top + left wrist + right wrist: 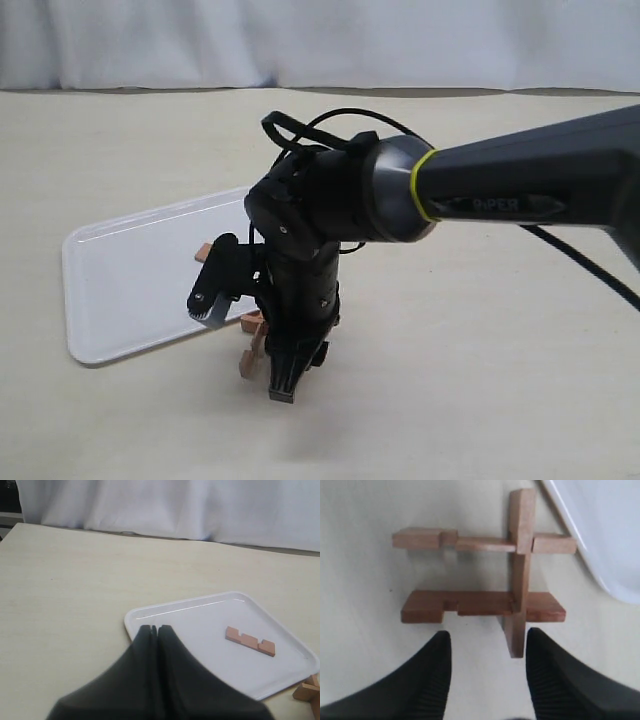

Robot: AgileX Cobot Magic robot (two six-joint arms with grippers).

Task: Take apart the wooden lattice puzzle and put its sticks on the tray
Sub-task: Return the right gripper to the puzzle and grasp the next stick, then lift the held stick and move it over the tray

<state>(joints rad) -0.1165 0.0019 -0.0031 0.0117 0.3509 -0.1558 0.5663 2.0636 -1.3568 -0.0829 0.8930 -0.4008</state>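
Note:
The wooden lattice puzzle (pixel 485 580) lies on the table beside the tray (pixel 605 535). It shows three sticks: two parallel ones crossed by one. My right gripper (pixel 487 641) hovers just over it, open, and the end of the crossing stick reaches between the fingertips, close to one finger (pixel 540 655). In the exterior view the puzzle (pixel 252 343) is mostly hidden behind that gripper (pixel 250 345). One loose notched stick (pixel 250 641) lies flat on the white tray (pixel 200 625). My left gripper (pixel 156 628) is shut and empty, raised, with the tray some way ahead of it.
The right arm (pixel 480 190) reaches in from the right with a black cable looped over its wrist. The tray (pixel 120 290) lies at the left on a pale wood-grain table (pixel 480 360). A white curtain (pixel 320 40) closes off the back.

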